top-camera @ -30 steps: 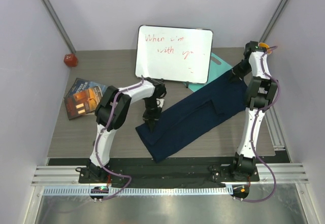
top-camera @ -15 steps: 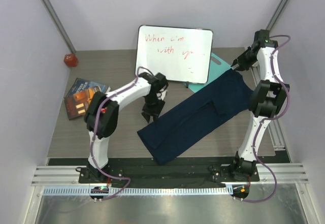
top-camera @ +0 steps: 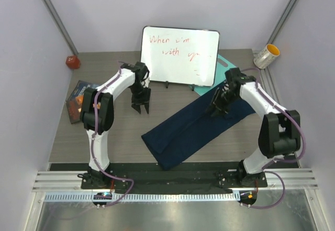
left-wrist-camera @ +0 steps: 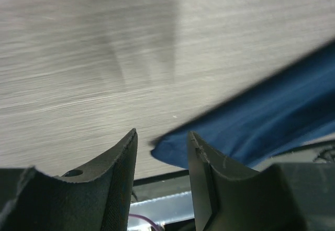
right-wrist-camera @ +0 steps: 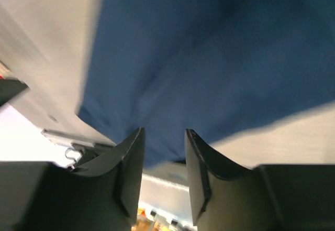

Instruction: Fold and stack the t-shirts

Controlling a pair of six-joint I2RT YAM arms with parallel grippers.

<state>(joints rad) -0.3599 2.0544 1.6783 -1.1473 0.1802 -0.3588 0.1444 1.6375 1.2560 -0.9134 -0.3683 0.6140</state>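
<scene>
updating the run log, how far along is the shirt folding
Done: the t-shirt lies diagonally on the table as a long narrow strip, apparently folded lengthwise. In hand: nothing. The left tool hangs open over bare table beside the shirt, and the right tool is open above its middle. Left: folding the strip shorter and stacking; no stack shows.

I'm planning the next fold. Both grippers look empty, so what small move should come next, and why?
Probably bring the right gripper onto the far right end of the t-shirt and pinch it. The t-shirt lies as a long diagonal strip; the right gripper hovers over the strip's middle, jaws apart and empty, while the left gripper is over bare table.
</scene>
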